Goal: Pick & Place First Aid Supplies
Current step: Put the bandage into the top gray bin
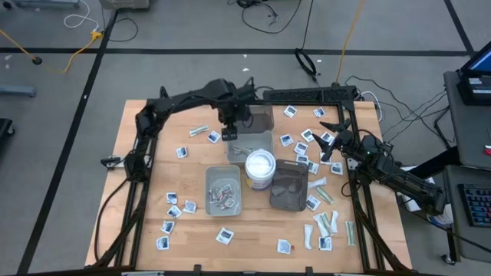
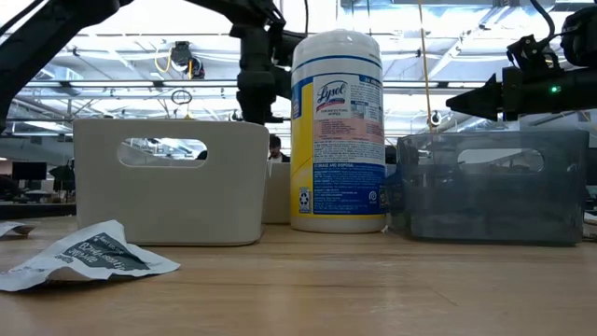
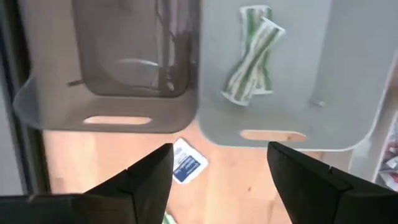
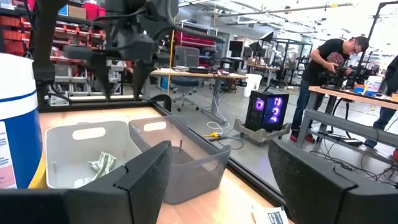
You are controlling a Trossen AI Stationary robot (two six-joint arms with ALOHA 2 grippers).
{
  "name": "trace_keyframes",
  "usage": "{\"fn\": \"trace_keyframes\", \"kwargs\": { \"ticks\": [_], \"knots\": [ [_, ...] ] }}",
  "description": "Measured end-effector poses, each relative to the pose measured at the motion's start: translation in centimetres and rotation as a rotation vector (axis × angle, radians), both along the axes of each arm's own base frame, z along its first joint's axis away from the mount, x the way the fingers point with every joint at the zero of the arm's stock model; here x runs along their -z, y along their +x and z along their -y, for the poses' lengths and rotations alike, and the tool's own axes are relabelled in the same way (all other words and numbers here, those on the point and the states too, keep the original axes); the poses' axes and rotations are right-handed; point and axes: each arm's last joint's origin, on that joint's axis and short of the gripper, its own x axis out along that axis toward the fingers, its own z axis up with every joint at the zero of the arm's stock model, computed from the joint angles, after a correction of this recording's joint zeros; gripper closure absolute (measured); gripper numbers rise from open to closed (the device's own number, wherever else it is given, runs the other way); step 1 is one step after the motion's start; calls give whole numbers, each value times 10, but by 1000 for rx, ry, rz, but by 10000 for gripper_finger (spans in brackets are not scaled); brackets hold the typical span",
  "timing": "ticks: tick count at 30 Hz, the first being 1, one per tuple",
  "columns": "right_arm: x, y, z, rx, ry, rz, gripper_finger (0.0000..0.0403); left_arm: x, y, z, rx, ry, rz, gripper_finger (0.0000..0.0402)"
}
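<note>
Looking straight down in the high view: left gripper (image 1: 230,132) hangs at upper centre of the frame, by the far left corner of a grey tray (image 1: 249,145); a dark tray (image 1: 259,118) sits just above that one. A white tub (image 1: 260,167) stands at centre, with a second grey tray (image 1: 224,191) lower left of it and a second dark tray (image 1: 288,185) to its right. Small packets (image 1: 182,152) lie scattered over the wooden table (image 1: 138,207), denser toward the right side and lower right. Right gripper (image 1: 331,143) waits at centre right, jaws spread, holding nothing. Low view: tub (image 2: 337,131) at centre between a pale tray (image 2: 170,180) on the left and a dark translucent tray (image 2: 492,185) on the right; one crumpled packet (image 2: 84,255) lies at lower left. Left wrist view: fingers (image 3: 146,180) stand wide apart and empty at the bottom of the frame; two green-white strip packets (image 3: 252,54) lie crossed inside the grey tray (image 3: 348,93) at upper centre; a square blue-print packet (image 3: 185,163) lies on the wood between the fingers. Right wrist view: fingers (image 4: 146,177) apart, nothing between them; strip packets (image 4: 102,163) lie in the grey tray (image 4: 68,146) at left centre.
</note>
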Motion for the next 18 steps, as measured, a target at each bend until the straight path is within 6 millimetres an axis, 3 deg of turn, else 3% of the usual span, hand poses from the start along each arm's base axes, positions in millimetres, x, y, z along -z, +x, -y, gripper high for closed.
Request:
{"fn": "trace_keyframes", "kwargs": {
  "ticks": [7,18],
  "knots": [
    [0,0,0,0,0,0,140,-1,-7,-13,-49,-7,-1,159],
    [0,0,0,1,0,0,140,-1,-32,-52,-189,-13,-17,156]
  ]
}}
